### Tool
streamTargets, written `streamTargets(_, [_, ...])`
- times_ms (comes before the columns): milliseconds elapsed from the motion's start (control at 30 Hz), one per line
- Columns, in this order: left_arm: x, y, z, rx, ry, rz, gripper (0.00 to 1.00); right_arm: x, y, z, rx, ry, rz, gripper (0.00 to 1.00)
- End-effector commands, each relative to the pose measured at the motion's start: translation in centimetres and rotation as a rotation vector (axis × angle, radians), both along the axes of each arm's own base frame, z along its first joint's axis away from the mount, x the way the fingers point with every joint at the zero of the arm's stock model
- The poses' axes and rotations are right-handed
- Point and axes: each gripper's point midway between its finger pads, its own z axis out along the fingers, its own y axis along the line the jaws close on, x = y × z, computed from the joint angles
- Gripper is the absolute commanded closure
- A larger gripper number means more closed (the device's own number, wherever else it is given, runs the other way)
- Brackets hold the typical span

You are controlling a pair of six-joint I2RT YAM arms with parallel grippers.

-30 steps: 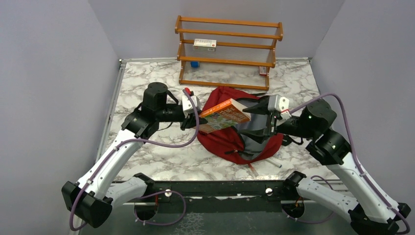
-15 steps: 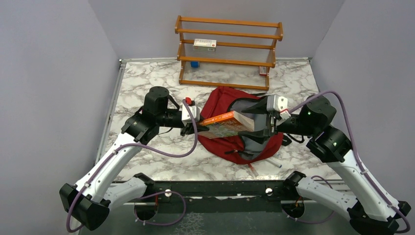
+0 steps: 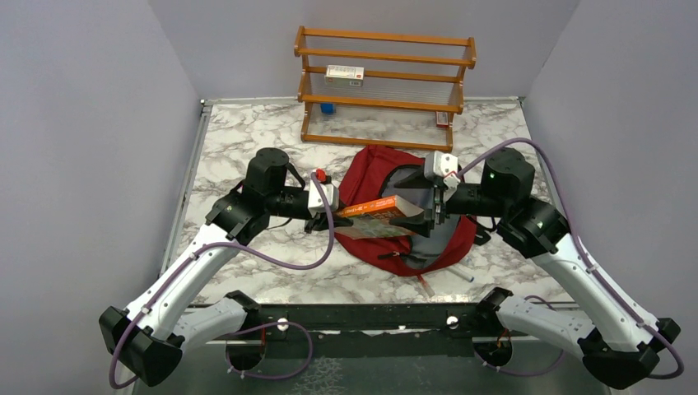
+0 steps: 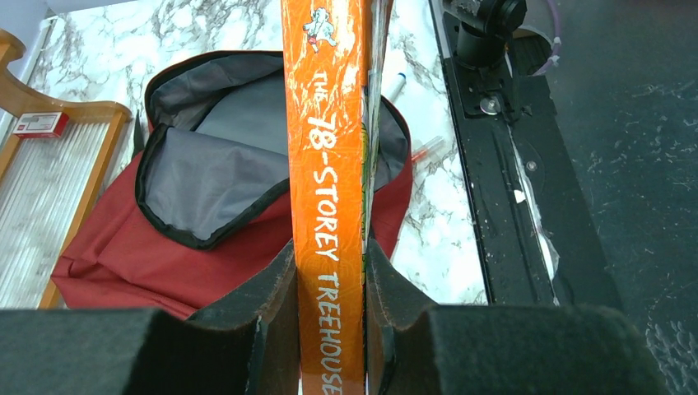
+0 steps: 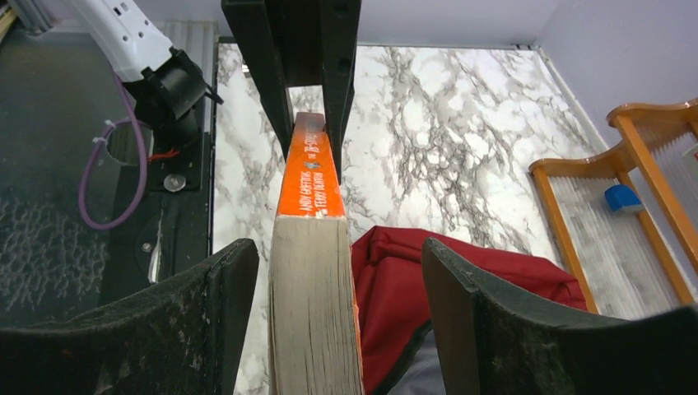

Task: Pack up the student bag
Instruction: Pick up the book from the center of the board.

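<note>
The student bag [image 3: 387, 247] lies open in the middle of the table, dark red with grey lining [image 4: 206, 173]. My left gripper [image 3: 328, 216] is shut on an orange book, "The 78-Storey Treehouse" [image 3: 374, 209], and holds it spine-up over the bag's left edge. In the left wrist view both pads press the book's [image 4: 329, 164] sides at the gripper [image 4: 329, 280]. My right gripper [image 3: 421, 216] is open and straddles the book's free end. In the right wrist view the page edge [image 5: 317, 288] sits between the fingers [image 5: 206, 313] with gaps on both sides of the gripper [image 5: 339, 247].
A wooden rack [image 3: 383, 90] stands at the back with a white box [image 3: 344, 73] and a small blue object [image 3: 328, 108]. Pens [image 3: 461, 274] lie on the marble in front of the bag. A black rail [image 3: 370, 317] runs along the near edge.
The book has tilted a little and sunk slightly toward the bag. My right gripper has moved left and now straddles the book's free end.
</note>
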Motion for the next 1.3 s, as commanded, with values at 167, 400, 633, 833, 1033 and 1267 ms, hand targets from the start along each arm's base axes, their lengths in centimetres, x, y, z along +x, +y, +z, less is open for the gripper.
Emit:
streamTargets(167, [-0.7, -0.4, 2.0, -0.058, -0.090, -0.067, 1.00, -1.2, -0.4, -3.3, -0.116, 0.108, 0.043, 0.31])
streamTargets(400, [-0.2, -0.9, 1.8, -0.051, -0.075, -0.070, 1.00, -1.4, -0.8, -4.3, -0.118, 0.128, 0.021, 0.52])
streamTargets(633, [-0.1, -1.1, 2.1, -0.050, -0.063, -0.063, 1.00, -1.0, -0.9, -5.4, -0.142, 0.145, 0.007, 0.57])
streamTargets(833, [0.2, -1.2, 2.3, -0.051, -0.066, -0.053, 1.00, -0.6, -1.0, -6.2, -0.159, 0.143, -0.015, 0.64])
streamTargets(1033, [0.0, -1.1, 2.6, -0.057, -0.067, -0.053, 1.00, -0.6, -1.1, -6.9, -0.177, 0.159, -0.018, 0.70])
streamTargets(1267, [1.2, -1.2, 2.4, -0.063, -0.055, 0.018, 0.62, -0.3, -1.0, -5.7, -0.122, 0.140, -0.050, 0.99])
